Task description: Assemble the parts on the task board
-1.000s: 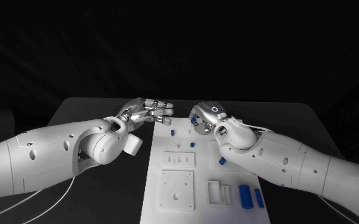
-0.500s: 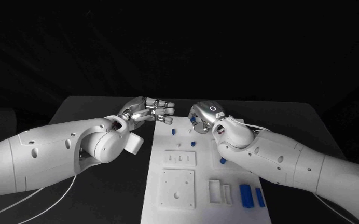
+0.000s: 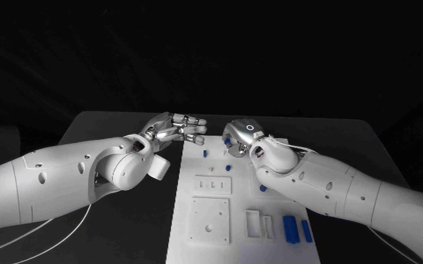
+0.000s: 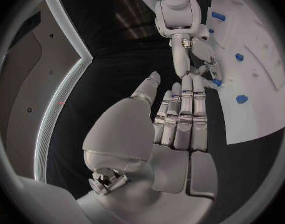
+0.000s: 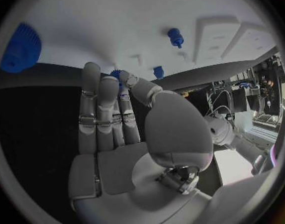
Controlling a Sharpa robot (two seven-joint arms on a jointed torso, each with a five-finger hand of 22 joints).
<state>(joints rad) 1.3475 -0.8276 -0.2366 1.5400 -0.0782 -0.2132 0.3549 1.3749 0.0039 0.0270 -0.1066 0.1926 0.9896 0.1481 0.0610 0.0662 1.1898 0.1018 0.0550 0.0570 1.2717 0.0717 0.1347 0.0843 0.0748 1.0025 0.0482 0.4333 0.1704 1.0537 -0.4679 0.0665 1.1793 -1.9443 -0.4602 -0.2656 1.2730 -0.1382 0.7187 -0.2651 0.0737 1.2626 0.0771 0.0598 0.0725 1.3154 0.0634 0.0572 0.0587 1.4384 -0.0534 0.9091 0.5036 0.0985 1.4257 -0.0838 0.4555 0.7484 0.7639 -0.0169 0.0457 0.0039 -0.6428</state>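
Note:
The white task board (image 3: 242, 198) lies in the middle of the table. My right hand (image 3: 239, 134) hovers over its far end and pinches a small blue part (image 5: 120, 75) between thumb and fingertips; the left wrist view shows that part (image 4: 216, 82) at the fingertips too. My left hand (image 3: 176, 128) hangs just beyond the board's far left corner, fingers loosely together, thumb apart, holding nothing. Two short blue pegs (image 3: 205, 153) (image 3: 227, 168) stand on the board below the hands. A blue piece (image 3: 263, 187) sits beside my right forearm.
Two long blue blocks (image 3: 289, 227) (image 3: 305, 231) lie at the board's near right. White raised plates (image 3: 211, 186) (image 3: 209, 221) and a slotted holder (image 3: 253, 225) occupy its near half. A blue gear (image 5: 21, 47) rests on the board (image 5: 117, 15) near my right hand (image 5: 117, 124).
My left hand has stayed still. The right hand has stayed almost still with the small blue part in its pinch.

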